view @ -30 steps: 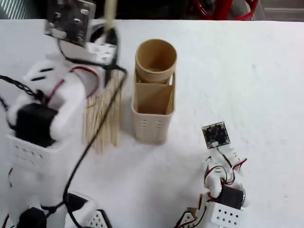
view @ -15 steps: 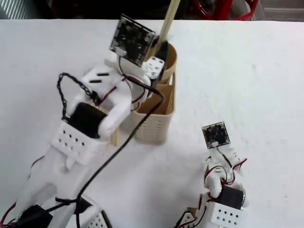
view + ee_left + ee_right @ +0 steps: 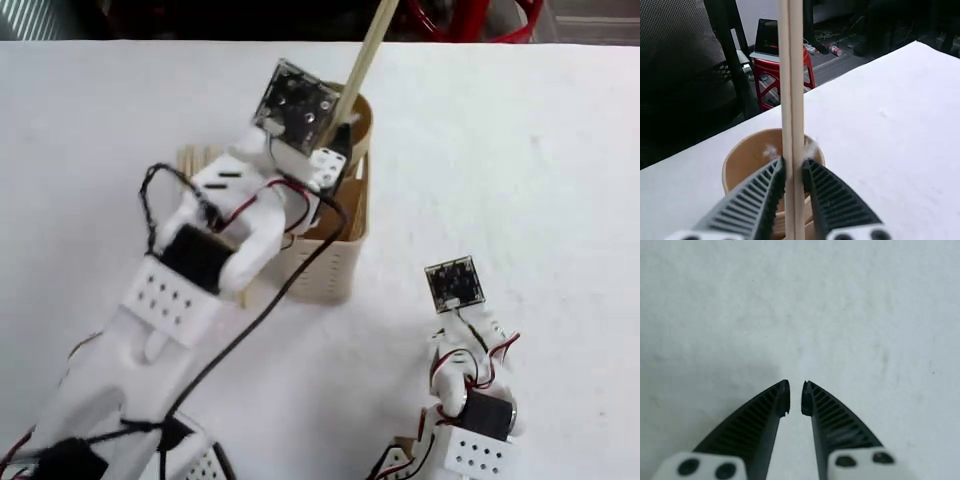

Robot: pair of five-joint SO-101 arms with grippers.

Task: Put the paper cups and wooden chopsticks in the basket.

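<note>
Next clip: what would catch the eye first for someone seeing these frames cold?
First, the pair of wooden chopsticks standing upright, pinched in the left gripper just above the paper cups at the far end of the basket. Then the left arm slanting across the table, half covering more chopsticks beside the basket. The right gripper sits over bare tabletop.

No text, number or label is legible; marks on the camera board (image 3: 455,283) seem too small.

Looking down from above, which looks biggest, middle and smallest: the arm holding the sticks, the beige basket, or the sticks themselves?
1. White left arm, nearer the camera, so flattered.
2. Beige perforated plastic basket, partly hidden.
3. Pale wooden chopsticks, thinnest.
</note>
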